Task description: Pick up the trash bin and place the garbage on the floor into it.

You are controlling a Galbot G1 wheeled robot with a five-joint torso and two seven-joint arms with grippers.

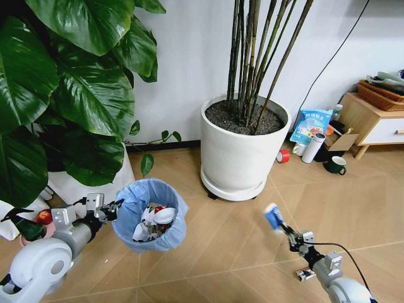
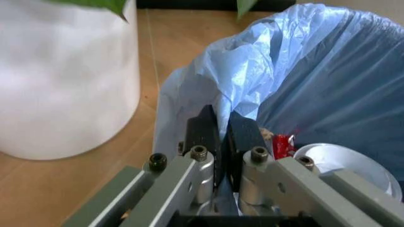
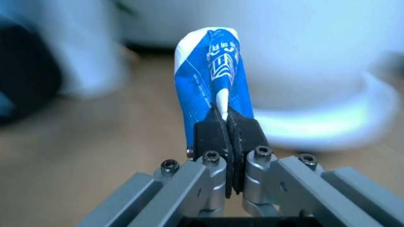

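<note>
My left gripper point(image 1: 115, 209) is shut on the rim of the trash bin point(image 1: 150, 214), a small round bin lined with a crinkled light-blue bag point(image 2: 303, 80), held tilted above the floor point(image 1: 240, 240). Inside lie garbage pieces: a white lid point(image 1: 164, 216), white tissues and a red scrap point(image 2: 283, 144). The left wrist view has the fingers point(image 2: 202, 132) pinching the bag's edge. My right gripper point(image 1: 279, 225) is shut on a blue-white wrapper point(image 3: 211, 75), lifted to the right of the bin. A small metallic scrap point(image 1: 304, 274) lies on the wood under the right arm.
A large white planter point(image 1: 243, 151) with thin stems stands behind, between the two arms. A big-leaved plant in a white pot point(image 2: 63, 80) crowds the left. A blue bag point(image 1: 310, 125), white bottle, red tape roll and green mug point(image 1: 336, 165) sit by a wooden cabinet at back right.
</note>
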